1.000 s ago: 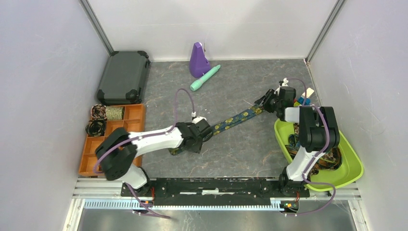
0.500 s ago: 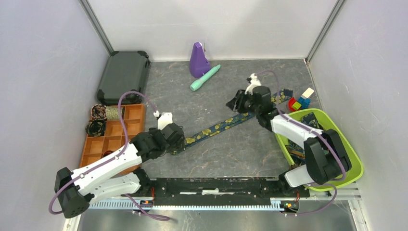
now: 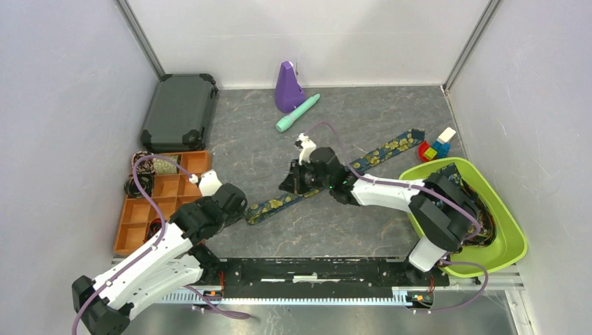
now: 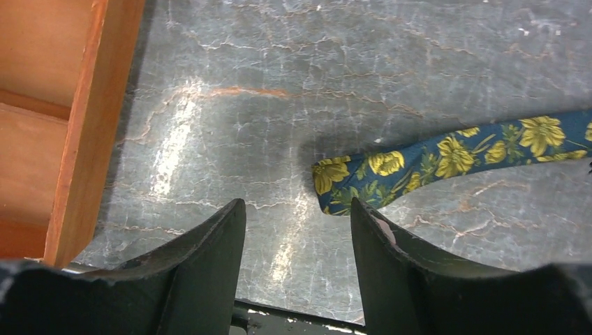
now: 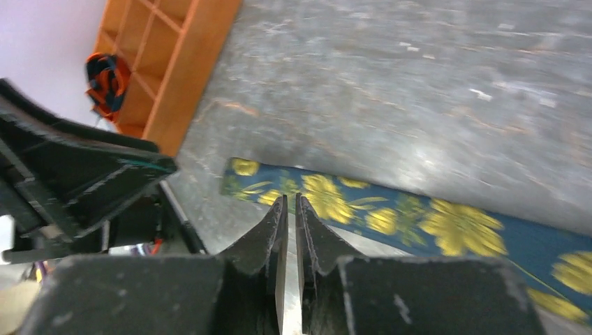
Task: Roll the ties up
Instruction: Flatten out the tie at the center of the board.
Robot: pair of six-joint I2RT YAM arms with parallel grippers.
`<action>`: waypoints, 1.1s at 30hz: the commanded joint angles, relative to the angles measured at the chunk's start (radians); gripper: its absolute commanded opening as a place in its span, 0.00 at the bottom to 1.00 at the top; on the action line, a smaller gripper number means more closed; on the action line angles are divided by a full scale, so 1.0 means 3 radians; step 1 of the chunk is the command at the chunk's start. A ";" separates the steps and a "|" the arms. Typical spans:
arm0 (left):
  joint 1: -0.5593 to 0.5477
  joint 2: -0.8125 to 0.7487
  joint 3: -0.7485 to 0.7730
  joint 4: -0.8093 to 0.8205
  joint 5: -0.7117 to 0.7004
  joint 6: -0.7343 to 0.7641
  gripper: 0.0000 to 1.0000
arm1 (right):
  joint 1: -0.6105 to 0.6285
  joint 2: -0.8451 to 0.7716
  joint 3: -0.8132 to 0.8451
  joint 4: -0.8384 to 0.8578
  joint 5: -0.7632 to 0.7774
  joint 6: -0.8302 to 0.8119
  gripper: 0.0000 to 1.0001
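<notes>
So the left gripper (image 4: pixel 297 204) sat wide open near the tie (image 4: pixel 447 157) end; right gripper (image 5: pixel 291 198) was pinched nearly shut (just above it).

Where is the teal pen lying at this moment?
In the top view, the teal pen lies at the far middle of the table, just right of the purple cone-shaped object.

Even bright overhead light; glare streaks on table (image 4: pixel 174 132); right wrist view motion-blurred.
</notes>
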 commanded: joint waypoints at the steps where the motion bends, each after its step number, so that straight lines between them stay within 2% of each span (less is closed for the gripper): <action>1: 0.0082 0.0033 0.0006 -0.0083 -0.0101 -0.0327 0.62 | 0.0268 0.0264 0.0382 0.0401 -0.0246 0.0138 0.13; 7: 0.0119 -0.0198 -0.0021 -0.0194 -0.0167 -0.0435 0.60 | 0.0541 0.0686 0.0713 0.0596 -0.0521 0.0342 0.07; 15: 0.0119 -0.0430 0.0074 -0.0345 -0.0182 -0.0519 0.61 | 0.0735 0.1139 0.1043 0.0530 -0.0546 0.0390 0.04; 27: 0.0119 -0.0540 0.0080 -0.0312 -0.0138 -0.0445 0.63 | 0.0745 0.1611 0.0973 0.0633 -0.0528 0.0337 0.02; 33: 0.0119 -0.0568 0.0052 -0.0310 -0.0162 -0.0463 0.63 | 0.0742 0.1536 0.0872 0.0648 -0.0489 0.0356 0.02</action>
